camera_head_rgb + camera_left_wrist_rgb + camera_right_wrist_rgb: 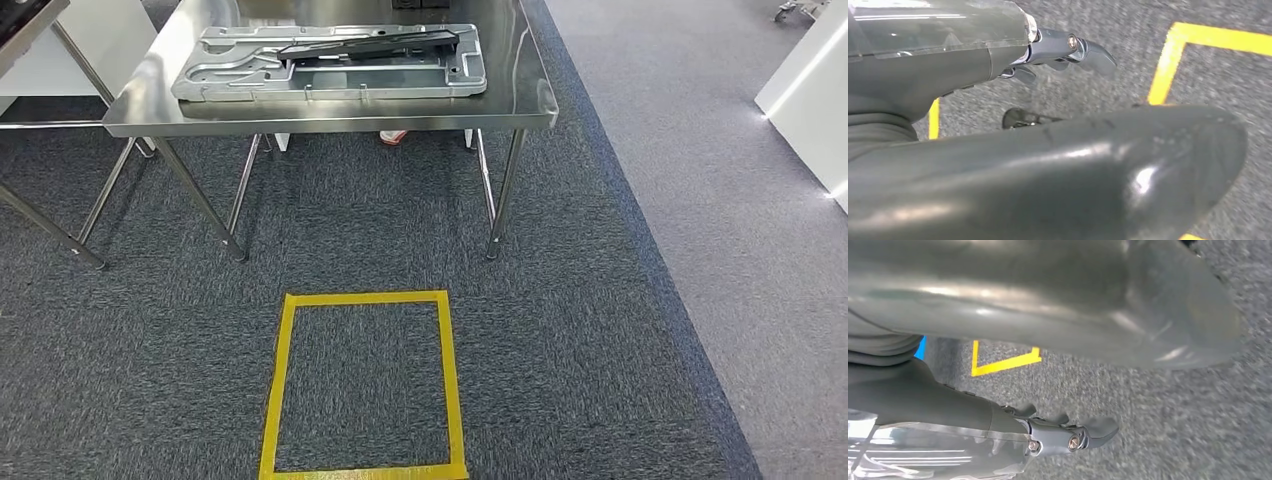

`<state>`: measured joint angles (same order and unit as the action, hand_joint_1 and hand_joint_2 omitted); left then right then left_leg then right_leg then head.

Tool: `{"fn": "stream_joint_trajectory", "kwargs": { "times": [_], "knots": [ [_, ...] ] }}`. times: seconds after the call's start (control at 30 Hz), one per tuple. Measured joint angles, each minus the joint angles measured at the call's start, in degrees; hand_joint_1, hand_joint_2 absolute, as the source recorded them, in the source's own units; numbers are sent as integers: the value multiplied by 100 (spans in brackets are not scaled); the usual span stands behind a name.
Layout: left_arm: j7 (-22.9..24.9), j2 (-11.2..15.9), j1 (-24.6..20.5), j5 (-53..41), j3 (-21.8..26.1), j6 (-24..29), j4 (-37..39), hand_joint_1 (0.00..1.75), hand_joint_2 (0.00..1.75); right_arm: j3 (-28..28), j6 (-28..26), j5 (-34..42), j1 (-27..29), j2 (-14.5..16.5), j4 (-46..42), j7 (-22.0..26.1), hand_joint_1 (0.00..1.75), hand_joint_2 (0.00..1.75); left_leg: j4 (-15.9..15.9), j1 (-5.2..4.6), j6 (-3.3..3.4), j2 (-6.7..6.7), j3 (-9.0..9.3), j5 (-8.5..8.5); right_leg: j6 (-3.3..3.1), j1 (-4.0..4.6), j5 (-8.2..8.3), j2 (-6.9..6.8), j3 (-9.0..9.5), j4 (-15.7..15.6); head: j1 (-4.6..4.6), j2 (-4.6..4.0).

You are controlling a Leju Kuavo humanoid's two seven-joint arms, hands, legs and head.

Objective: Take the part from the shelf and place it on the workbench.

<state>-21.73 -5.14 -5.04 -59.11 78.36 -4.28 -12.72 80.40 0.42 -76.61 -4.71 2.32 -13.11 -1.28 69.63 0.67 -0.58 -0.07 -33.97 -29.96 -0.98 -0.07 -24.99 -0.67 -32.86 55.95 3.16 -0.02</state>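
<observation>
Part (pixel 330 62) lay flat on the steel workbench (pixel 525 75), w/ yellow tape square (pixel 362 385) on the carpet in front, prob. the robot's standing mark. Left hand (pixel 1068 50) & right hand (pixel 1073 435) hung over carpet, fingers apart, holding nothing, so placing looked done

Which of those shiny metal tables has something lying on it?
The steel workbench straight ahead, past the yellow tape square. A flat grey metal part lies on its top. The table at the far left has something black on it too.

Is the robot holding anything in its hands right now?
No. The left robot hand and the right robot hand both hang over the carpet holding nothing. The metal part lies on the workbench.
</observation>
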Motion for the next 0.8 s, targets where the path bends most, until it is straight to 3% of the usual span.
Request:
{"fn": "stream_joint_trajectory", "kwargs": {
  "times": [0.07,0.13,0.2,0.23,0.3,0.37,0.4,0.43,0.47,0.53,0.6,0.67,0.73,0.77,0.8],
  "knots": [
    [-1,7,-23,-11,-2,0,0,0,0,2,-1,7,-3,7,0,23,0,0,-918,-20,47,-4,667,12,49,16,94,-2,-141,60,1,0],
    [-3,13,-37,-19,-4,-1,0,0,0,3,-4,13,-4,17,0,49,0,0,-1456,-57,97,-10,984,-96,111,15,200,-10,-205,77,1,0],
    [-4,15,-25,-23,-4,-1,1,0,0,4,-5,19,2,19,0,75,0,0,-1515,-61,169,6,911,-23,182,2,255,1,-256,83,-1,0],
    [-2,16,-22,-23,-4,0,2,0,0,5,0,25,5,20,1,95,0,0,-1522,-54,219,21,852,38,211,-7,149,16,-304,158,-1,0],
    [0,19,-23,-24,-4,0,2,0,0,6,13,37,10,27,4,145,0,0,-1532,-46,297,48,702,177,254,-30,-375,41,-463,632,-1,0],
    [-2,25,-22,-28,-5,0,2,0,0,6,28,51,11,32,8,199,0,0,-1515,-65,323,51,535,304,278,-40,-886,42,-633,1382,-1,0],
    [-4,27,-21,-35,-7,0,2,0,0,6,38,58,9,33,9,227,0,0,-1497,-74,321,52,445,364,283,-40,-953,43,-658,1660,-1,0],
    [-7,30,-22,-43,-11,0,2,0,0,6,51,64,8,33,9,251,0,0,-1469,-81,316,53,349,420,281,-39,-884,43,-595,1764,-1,0],
    [-8,32,-22,-54,-19,0,2,0,0,6,64,68,8,33,9,268,0,0,-1436,-85,308,53,254,467,270,-36,-728,43,-430,1661,-1,0],
    [-10,32,-22,-75,-35,0,2,0,0,6,85,76,1,33,9,291,0,0,-1365,-94,284,49,101,543,217,-21,-472,50,171,921,-1,0],
    [-16,32,-23,-87,-54,0,2,0,0,6,94,83,-14,33,9,309,0,0,-1311,-105,238,49,13,617,153,10,-510,60,698,122,0,0],
    [-20,36,-24,-95,-81,0,2,0,0,6,94,92,-19,34,10,310,0,0,-1302,-99,176,54,-28,708,102,37,-556,63,822,-162,0,0],
    [-12,54,-20,-109,-104,7,2,0,0,7,96,99,-17,42,12,287,0,0,-1252,-88,112,47,-77,664,28,12,-446,40,747,-186,-1,0],
    [-3,63,-15,-118,-113,14,2,0,0,8,98,103,-17,45,13,271,0,0,-1120,-83,80,40,-130,501,-14,-3,-380,25,694,-200,-1,0],
    [13,71,-12,-129,-121,27,2,0,0,8,102,106,-18,48,13,256,0,0,-860,-71,50,34,-219,233,-48,-15,-319,12,627,-209,-1,0]
  ]
}}
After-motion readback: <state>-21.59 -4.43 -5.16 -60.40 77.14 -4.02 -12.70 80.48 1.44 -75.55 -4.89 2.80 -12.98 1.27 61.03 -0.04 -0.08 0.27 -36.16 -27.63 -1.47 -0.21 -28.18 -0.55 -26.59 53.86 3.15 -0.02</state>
